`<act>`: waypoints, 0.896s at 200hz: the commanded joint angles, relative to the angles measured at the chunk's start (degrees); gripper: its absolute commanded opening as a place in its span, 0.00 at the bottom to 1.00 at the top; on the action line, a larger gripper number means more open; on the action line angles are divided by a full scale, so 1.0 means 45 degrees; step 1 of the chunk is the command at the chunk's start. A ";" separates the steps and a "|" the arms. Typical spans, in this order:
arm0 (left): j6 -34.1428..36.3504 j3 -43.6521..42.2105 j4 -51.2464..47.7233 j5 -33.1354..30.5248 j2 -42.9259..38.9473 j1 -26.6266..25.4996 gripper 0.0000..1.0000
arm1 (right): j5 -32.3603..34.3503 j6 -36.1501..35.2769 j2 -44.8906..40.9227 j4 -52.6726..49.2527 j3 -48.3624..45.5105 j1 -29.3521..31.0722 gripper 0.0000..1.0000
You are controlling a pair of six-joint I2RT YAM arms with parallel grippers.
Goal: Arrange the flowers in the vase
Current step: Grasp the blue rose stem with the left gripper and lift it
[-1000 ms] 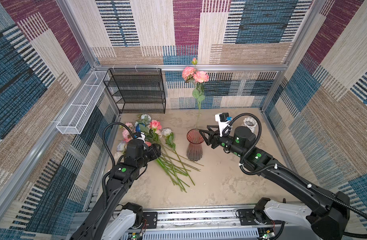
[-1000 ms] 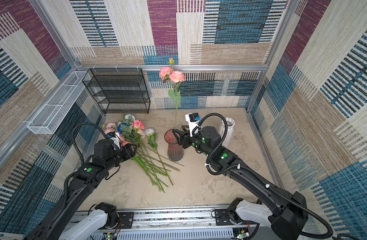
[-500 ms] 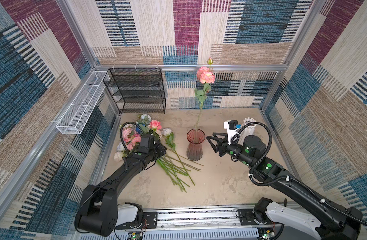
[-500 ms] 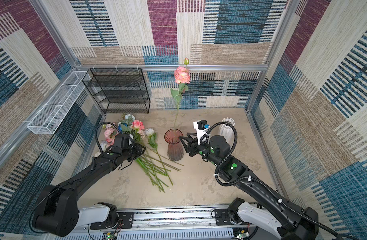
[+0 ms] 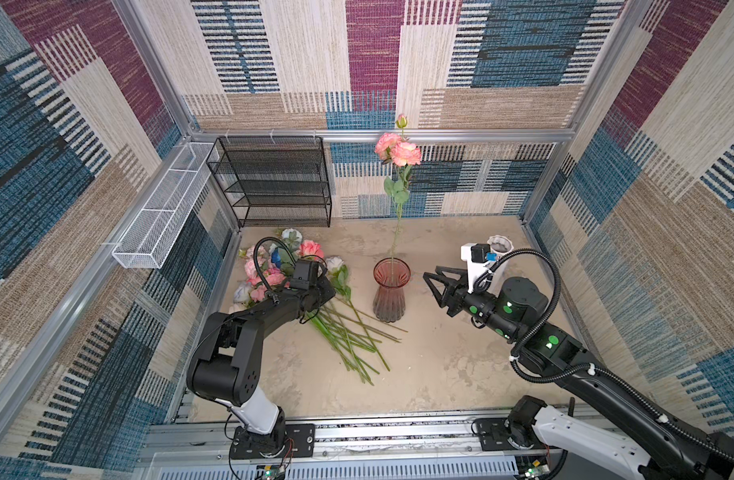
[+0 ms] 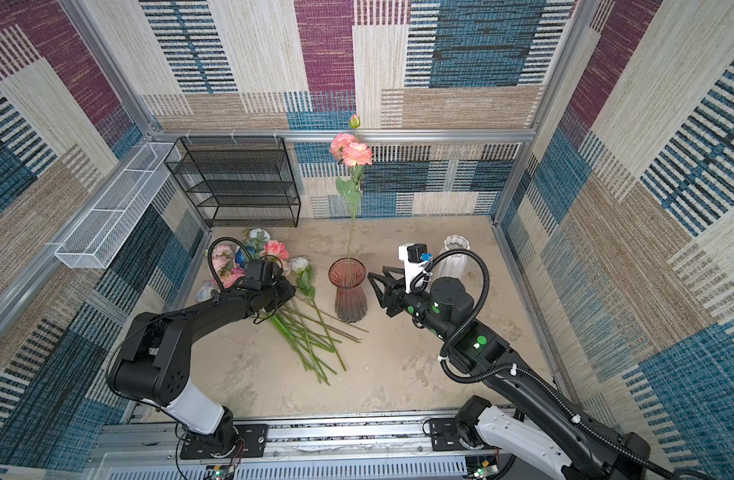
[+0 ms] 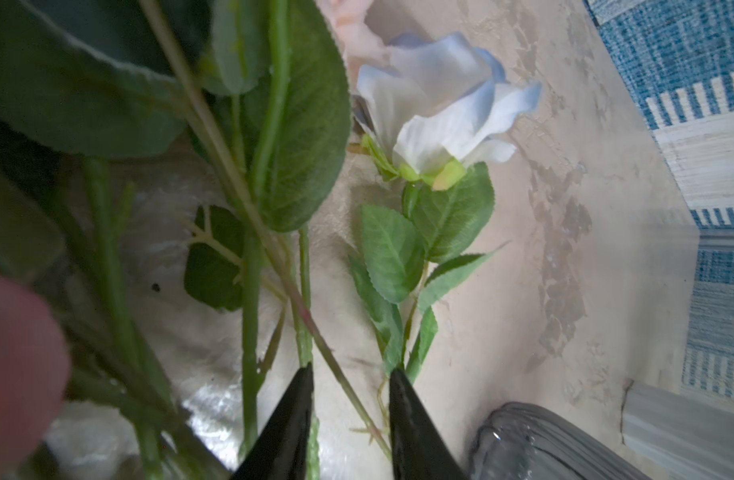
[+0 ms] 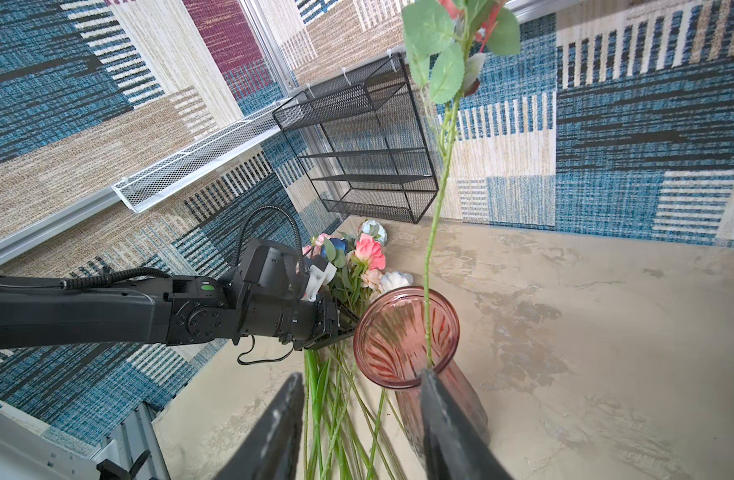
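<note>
Vase point(image 5: 390, 299): you are looking at ribbed, see-through pink-red glass.
Flowers point(image 5: 311, 250): you are seeing pink, peach, white, pale blue and one dark blue bloom, on green stems and leaves.
Walls point(image 5: 373, 45): you are facing patches in blue, maroon, beige and cream, some striped.
Rack point(image 5: 273, 183): you are seeing black mesh.
Table point(image 5: 440, 374): you are seeing mottled beige.
</note>
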 commanded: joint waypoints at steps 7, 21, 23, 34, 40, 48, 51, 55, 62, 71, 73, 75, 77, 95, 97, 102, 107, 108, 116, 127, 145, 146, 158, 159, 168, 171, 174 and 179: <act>-0.0346 0.0228 0.0564 -0.0332 0.0469 0.0133 0.33 | 0.0341 0.0059 -0.0037 -0.0027 -0.0030 -0.0002 0.47; -0.0373 0.0278 0.0692 -0.0339 0.0716 0.0143 0.33 | 0.0360 0.0047 0.0023 -0.0027 -0.0027 -0.0004 0.47; -0.0389 0.0274 0.0715 -0.0359 0.0750 0.0143 0.33 | 0.0360 0.0050 0.0047 -0.0025 -0.0023 -0.0009 0.47; -0.0436 0.0287 0.0865 -0.0387 0.0918 0.0199 0.32 | 0.0345 0.0039 0.0084 -0.0035 -0.0004 -0.0005 0.47; -0.0500 0.0270 0.0924 -0.0350 0.0988 0.0238 0.31 | 0.0354 0.0044 0.0119 -0.0027 -0.0018 -0.0004 0.47; -0.0534 0.0273 0.0974 -0.0308 0.1120 0.0278 0.28 | 0.0344 0.0030 0.0134 -0.0027 -0.0005 -0.0004 0.46; -0.0560 0.0260 0.0998 -0.0299 0.1139 0.0297 0.27 | 0.0343 0.0035 0.0135 -0.0013 -0.0010 -0.0004 0.46; -0.0588 0.0254 0.1001 -0.0271 0.1173 0.0332 0.25 | 0.0349 0.0053 0.0142 -0.0021 -0.0010 -0.0004 0.47; -0.0628 0.0224 0.1024 -0.0185 0.1171 0.0376 0.21 | 0.0374 0.0024 0.0143 -0.0027 -0.0013 -0.0004 0.46; -0.0668 0.0143 0.1094 -0.0139 0.1094 0.0415 0.16 | 0.0388 0.0034 0.0142 -0.0046 0.0016 -0.0004 0.46; -0.0687 0.0113 0.1104 -0.0134 0.1045 0.0416 0.16 | 0.0389 0.0038 0.0152 -0.0037 0.0019 -0.0004 0.46; -0.0687 0.0081 0.1121 -0.0137 0.1003 0.0421 0.15 | 0.0383 0.0038 0.0148 -0.0042 0.0019 -0.0004 0.46; -0.0701 0.0059 0.1135 -0.0138 0.0959 0.0418 0.14 | 0.0373 0.0049 0.0144 -0.0045 0.0029 -0.0004 0.46; -0.0726 -0.0206 0.1221 -0.0181 0.0399 0.0424 0.11 | 0.0376 0.0047 0.0148 -0.0066 0.0059 -0.0004 0.46; -0.0731 -0.0228 0.1204 -0.0217 0.0334 0.0418 0.11 | 0.0371 0.0056 0.0154 -0.0081 0.0059 -0.0004 0.46; -0.0736 -0.0278 0.1163 -0.0275 0.0158 0.0417 0.11 | 0.0389 0.0040 0.0149 -0.0076 0.0059 -0.0004 0.46; -0.0725 -0.0321 0.1135 -0.0345 -0.0035 0.0425 0.10 | 0.0386 0.0073 0.0148 -0.0062 0.0049 -0.0004 0.46; -0.0716 -0.0337 0.1124 -0.0340 -0.0073 0.0421 0.10 | 0.0391 0.0066 0.0145 -0.0064 0.0034 -0.0004 0.46; -0.0679 -0.0399 0.1092 -0.0441 -0.0395 0.0416 0.09 | 0.0385 0.0075 0.0165 -0.0066 0.0039 -0.0004 0.46; -0.0637 -0.0448 0.0974 -0.0612 -0.0827 0.0418 0.05 | 0.0415 0.0094 0.0186 -0.0057 0.0029 -0.0006 0.46; -0.0468 -0.0429 0.0663 -0.0846 -0.1568 0.0419 0.01 | 0.0401 0.0120 0.0196 -0.0047 0.0037 -0.0004 0.46; -0.0450 -0.0420 0.0654 -0.0864 -0.1601 0.0418 0.01 | 0.0398 0.0119 0.0189 -0.0047 0.0038 -0.0004 0.46; -0.0310 -0.0411 0.0407 -0.1059 -0.2137 0.0419 0.00 | 0.0373 0.0150 0.0192 -0.0056 0.0051 -0.0004 0.46; -0.0293 -0.0411 0.0379 -0.1077 -0.2188 0.0418 0.00 | 0.0365 0.0143 0.0197 -0.0061 0.0055 -0.0004 0.46; -0.0134 -0.0396 0.0148 -0.1213 -0.2689 0.0417 0.00 | 0.0332 0.0148 0.0163 -0.0085 0.0093 -0.0004 0.47; -0.0083 -0.0399 0.0058 -0.1271 -0.2850 0.0417 0.00 | 0.0334 0.0150 0.0163 -0.0100 0.0097 -0.0014 0.47; -0.0050 -0.0392 -0.0034 -0.1325 -0.3039 0.0416 0.00 | 0.0322 0.0141 0.0153 -0.0102 0.0098 -0.0005 0.48; 0.0050 -0.0374 -0.0266 -0.1411 -0.3361 0.0416 0.00 | 0.0317 0.0154 0.0144 -0.0109 0.0114 -0.0004 0.49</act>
